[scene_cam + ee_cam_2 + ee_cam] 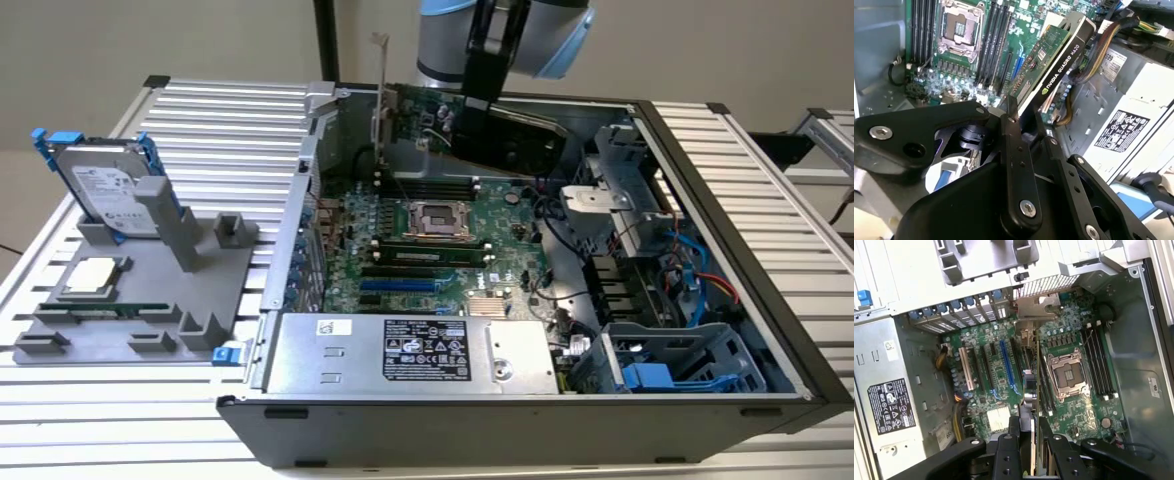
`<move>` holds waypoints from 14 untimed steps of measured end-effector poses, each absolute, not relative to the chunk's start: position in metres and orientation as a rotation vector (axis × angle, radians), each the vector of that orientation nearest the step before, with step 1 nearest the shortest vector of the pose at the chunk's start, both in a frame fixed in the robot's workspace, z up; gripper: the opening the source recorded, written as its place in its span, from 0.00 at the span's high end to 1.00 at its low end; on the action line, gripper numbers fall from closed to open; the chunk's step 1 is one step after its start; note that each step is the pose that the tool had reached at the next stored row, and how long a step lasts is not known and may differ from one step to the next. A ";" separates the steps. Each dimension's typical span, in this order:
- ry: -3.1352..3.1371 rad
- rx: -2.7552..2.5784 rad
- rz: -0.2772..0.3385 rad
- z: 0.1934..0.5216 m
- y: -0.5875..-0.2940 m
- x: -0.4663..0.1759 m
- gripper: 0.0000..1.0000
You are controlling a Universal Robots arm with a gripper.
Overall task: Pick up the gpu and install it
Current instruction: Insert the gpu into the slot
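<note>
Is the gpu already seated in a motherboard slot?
No, in the exterior view the gpu hangs tilted above the motherboard, clear of its slots.

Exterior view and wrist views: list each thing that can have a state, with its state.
gpu: held above the motherboard, not seated.
gripper: shut on gpu.
case: side open.
hard drive: upright in stand, outside case.

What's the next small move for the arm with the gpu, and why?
Likely a small sideways shift toward the blue slot before any descent. The gripper is shut on the gpu, held clear above the motherboard. In the first wrist view the card's edge runs beside the CPU socket, off the slot's line, though the height may exaggerate that.
</note>
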State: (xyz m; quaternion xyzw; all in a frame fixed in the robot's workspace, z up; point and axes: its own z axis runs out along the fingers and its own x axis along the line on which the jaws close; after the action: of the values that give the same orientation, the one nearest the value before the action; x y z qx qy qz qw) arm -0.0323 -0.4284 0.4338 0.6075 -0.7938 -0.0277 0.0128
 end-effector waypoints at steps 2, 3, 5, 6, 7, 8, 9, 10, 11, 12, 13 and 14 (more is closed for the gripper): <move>-2.464 1.904 -0.086 0.434 -0.428 -0.032 1.00; -2.460 1.910 -0.086 0.434 -0.428 -0.032 1.00; -2.451 1.921 -0.086 0.434 -0.428 -0.032 1.00; -2.446 1.927 -0.086 0.434 -0.428 -0.032 1.00; -2.442 1.933 -0.086 0.434 -0.428 -0.032 1.00; -2.437 1.938 -0.086 0.434 -0.428 -0.032 1.00; -2.432 1.944 -0.086 0.434 -0.428 -0.032 1.00; -2.428 1.949 -0.085 0.434 -0.428 -0.032 1.00; -2.424 1.954 -0.085 0.434 -0.428 -0.032 1.00; -2.420 1.959 -0.085 0.434 -0.428 -0.032 1.00; -2.415 1.965 -0.085 0.434 -0.428 -0.032 1.00; -2.411 1.970 -0.085 0.434 -0.428 -0.032 1.00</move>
State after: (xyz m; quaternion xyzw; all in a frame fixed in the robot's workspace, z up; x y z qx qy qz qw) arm -0.0323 -0.4284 0.4338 0.6324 -0.7741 -0.0273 0.0137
